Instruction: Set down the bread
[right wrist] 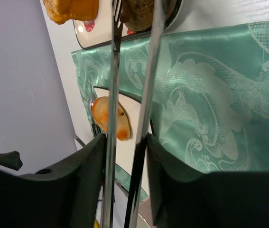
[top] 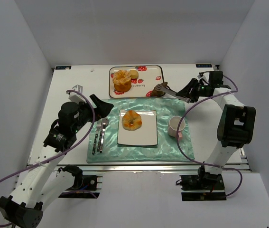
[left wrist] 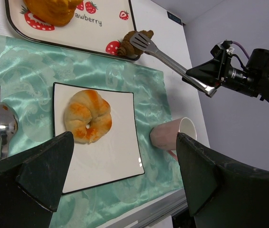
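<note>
right hand (top: 191, 90): clenched on the handle end of a pair of metal tongs (top: 174, 93), reaching in from the right side of the desk (top: 68, 95). the tong arms run between the fingers in the right wrist view.

tong tips sit at a dark brown bread piece (top: 159, 91) on the near right corner of the strawberry-print tray (top: 148, 78). one slotted tip lies over its top in the left wrist view. cannot tell whether it is pinched or only touched, or whether it has left the tray.

left hand (top: 103, 107): released, jaws wide, nothing between them, hovering over the left part of the green satin placemat (top: 167, 149).

done, by the look of it: one golden bun (top: 132, 120) lies on the white square plate (top: 148, 137), toward its back half, the near half bare. fork (top: 96, 135) and spoon (top: 104, 128) sit left of the plate, pink cup (top: 176, 126) right of it, standing upright.

two more light pieces (top: 121, 80) rest at the tray's left end.

left, as i judge it: secure the dark piece, lift it off the tray, carry it to the plate, set it on the bare part beside the bun, then open the tongs. roughly the pickup stage for this piece.
</note>
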Controlling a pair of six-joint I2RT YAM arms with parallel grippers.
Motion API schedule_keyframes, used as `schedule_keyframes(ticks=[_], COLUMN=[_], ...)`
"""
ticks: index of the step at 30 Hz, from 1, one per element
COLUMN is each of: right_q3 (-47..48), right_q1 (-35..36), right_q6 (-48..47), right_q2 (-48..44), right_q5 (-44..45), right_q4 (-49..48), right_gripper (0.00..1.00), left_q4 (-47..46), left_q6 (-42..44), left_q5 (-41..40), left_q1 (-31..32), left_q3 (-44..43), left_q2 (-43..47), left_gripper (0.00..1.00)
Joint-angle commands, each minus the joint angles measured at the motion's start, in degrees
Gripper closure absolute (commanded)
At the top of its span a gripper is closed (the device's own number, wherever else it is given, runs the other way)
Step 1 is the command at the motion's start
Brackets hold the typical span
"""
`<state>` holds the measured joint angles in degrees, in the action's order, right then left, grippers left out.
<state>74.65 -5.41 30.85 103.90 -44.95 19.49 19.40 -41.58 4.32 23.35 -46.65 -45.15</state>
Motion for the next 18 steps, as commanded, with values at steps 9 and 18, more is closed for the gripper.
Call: schedule_keyframes(ticks=[9,18], right_q3=[4.4,3.4], right_q1=[0.0,-0.6], right_q6=[0.4,-1.2], right_q2=[0.0,-7.3], right_q5=[-3.4,-16.5], right_q4=[-4.0,-1.4], right_gripper=[0.81,0.81], left_q4=[0.6,1.3], left_q6=[-0.3,-0.1], left_q5=[-0.2,-0.9], left_q1=[-0.2,-0.2], left_q3=[-1.6,-1.6], left_q2=[1.7,2.7], left_gripper=[0.02,0.02])
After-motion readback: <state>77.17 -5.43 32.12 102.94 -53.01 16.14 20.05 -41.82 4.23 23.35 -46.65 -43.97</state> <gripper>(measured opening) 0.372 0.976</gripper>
